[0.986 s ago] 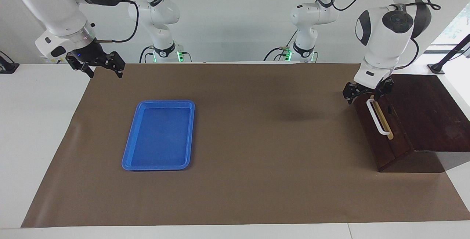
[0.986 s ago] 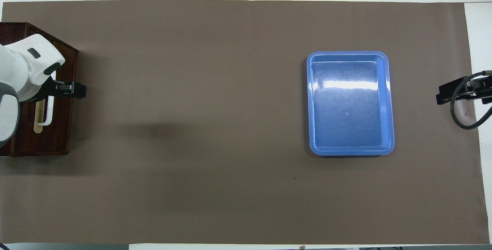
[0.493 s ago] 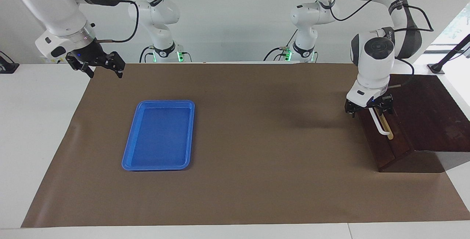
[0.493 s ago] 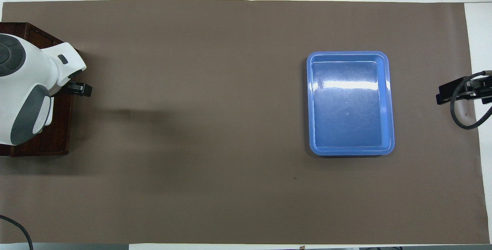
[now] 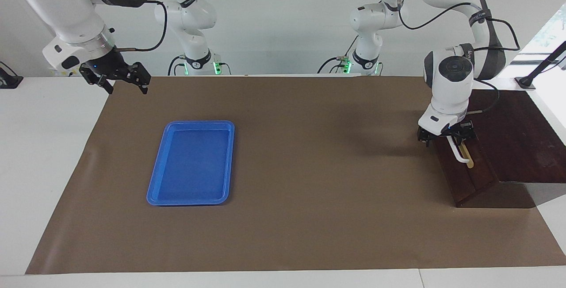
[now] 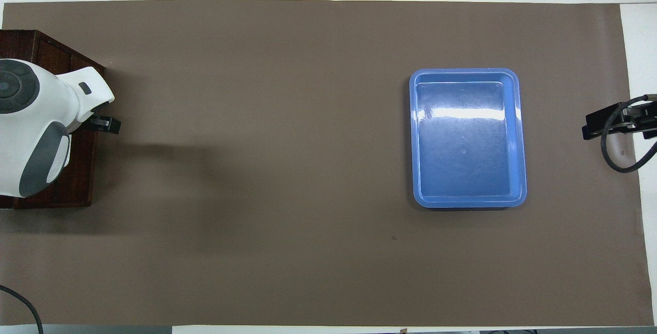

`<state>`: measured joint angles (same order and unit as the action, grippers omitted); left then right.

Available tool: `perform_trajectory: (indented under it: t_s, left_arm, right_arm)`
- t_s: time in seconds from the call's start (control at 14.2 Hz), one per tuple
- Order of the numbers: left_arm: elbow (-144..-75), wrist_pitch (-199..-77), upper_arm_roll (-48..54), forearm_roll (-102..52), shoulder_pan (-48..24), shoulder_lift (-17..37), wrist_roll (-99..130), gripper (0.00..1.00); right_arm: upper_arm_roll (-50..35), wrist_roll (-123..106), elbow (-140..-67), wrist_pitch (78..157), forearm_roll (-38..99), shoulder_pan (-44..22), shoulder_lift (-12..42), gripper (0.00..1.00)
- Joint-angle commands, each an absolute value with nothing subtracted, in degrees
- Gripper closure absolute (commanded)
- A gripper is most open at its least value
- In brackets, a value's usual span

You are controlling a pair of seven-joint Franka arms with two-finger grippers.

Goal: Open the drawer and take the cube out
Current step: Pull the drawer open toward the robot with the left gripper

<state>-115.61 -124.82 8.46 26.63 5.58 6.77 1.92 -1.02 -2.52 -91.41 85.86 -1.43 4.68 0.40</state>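
The dark wooden box (image 5: pixel 517 142) stands at the left arm's end of the table, its drawer (image 5: pixel 464 179) closed. The white bar handle (image 5: pixel 461 157) lies on the drawer's upright front. My left gripper (image 5: pixel 446 139) is down at the handle's end nearer the robots, open, with a finger on each side of the bar. In the overhead view the left hand covers the handle and only one finger (image 6: pixel 107 124) shows. My right gripper (image 5: pixel 118 81) is open and empty, and waits in the air over the right arm's end of the table. The cube is hidden.
An empty blue tray (image 5: pixel 192 164) lies on the brown mat toward the right arm's end; it also shows in the overhead view (image 6: pixel 467 139). The brown mat (image 5: pixel 318 182) covers most of the table between the tray and the box.
My left gripper has come down and along the drawer front from the handle's top end onto the bar. The drawer has stayed closed. The right arm has not moved.
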Motion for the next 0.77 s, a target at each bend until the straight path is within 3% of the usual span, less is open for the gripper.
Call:
perform_trajectory:
  t_s: [0.0,0.28,0.7]
  left_arm:
    - [-119.70,-129.89,8.61,27.95,6.24,5.98,1.49,0.00]
    - [-119.10,-129.38,8.79,27.86,2.39,6.24,2.28,0.00]
    - [-116.28,-123.23,8.88,27.16,-10.45,6.68,12.39,0.00]
  right_arm:
    - [-0.97,-3.25,-92.55,86.75,-0.53,4.66,-0.35,0.00]
    - [-0.97,-3.25,-92.46,86.84,-0.53,4.66,-0.35,0.00]
    - [-0.97,-3.25,-92.55,86.75,-0.53,4.66,-0.35,0.00]
